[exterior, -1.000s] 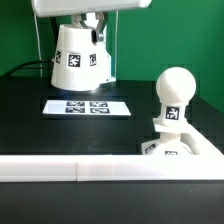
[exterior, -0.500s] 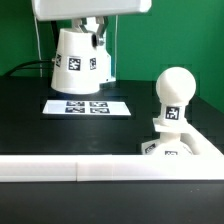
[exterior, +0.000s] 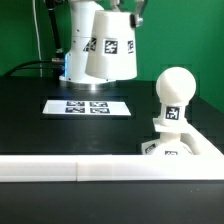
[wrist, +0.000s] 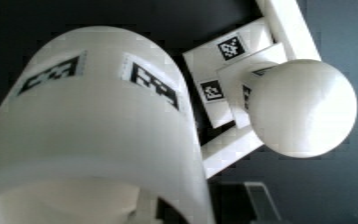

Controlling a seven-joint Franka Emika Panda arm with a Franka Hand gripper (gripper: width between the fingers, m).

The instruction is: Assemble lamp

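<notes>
White plastic shade [exterior: 107,45] hangs tilted in the air, up and toward the exterior view's left of bulb [exterior: 173,90] on base [exterior: 170,146] | gripper [exterior: 120,12] clamped on shade's narrow top | likely light, rigid, slick: grip the rim.

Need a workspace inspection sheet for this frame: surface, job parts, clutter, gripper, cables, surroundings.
Surface: black table, white bar along its near edge.
Job's things: shade lifted off the table and tilted, tags facing the camera; bulb upright on the base at the exterior view's right; shade not yet over the bulb.
Clutter: only the marker board, flat on the table.
Gripper: mostly hidden above the shade; it is shut on the shade's narrow top.
Cables: dark cable behind the shade at the exterior view's left.
Surroundings: green backdrop.
</notes>
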